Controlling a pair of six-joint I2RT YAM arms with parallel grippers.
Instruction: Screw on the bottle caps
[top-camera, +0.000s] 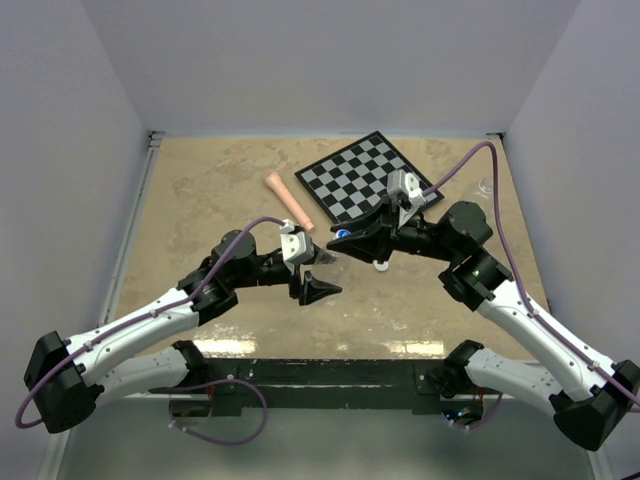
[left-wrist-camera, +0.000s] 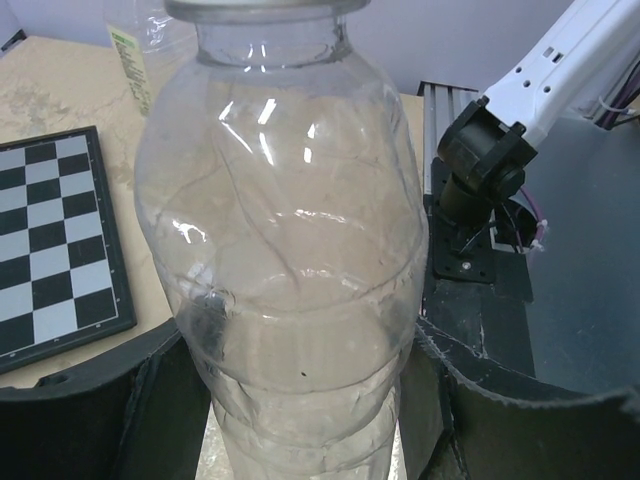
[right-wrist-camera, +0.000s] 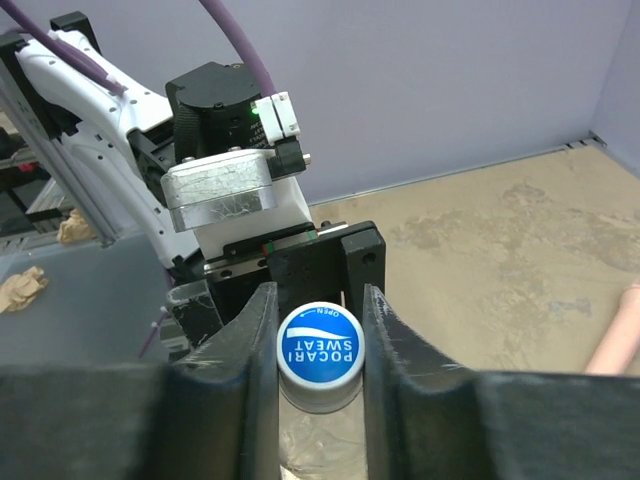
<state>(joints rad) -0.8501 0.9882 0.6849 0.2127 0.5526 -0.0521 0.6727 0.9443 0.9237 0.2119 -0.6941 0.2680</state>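
Left pincer (left-wrist-camera: 300, 425) is clamped on the big clear bottle (left-wrist-camera: 290, 250), one finger tight against each side of its body. Right pincer (right-wrist-camera: 320, 335) is closed on the blue cap (right-wrist-camera: 320, 345), which sits on the bottle's neck. White cap (top-camera: 381, 265) lies loose on the desk (top-camera: 200, 190), below the right pincer and near the chessboard (top-camera: 370, 175).
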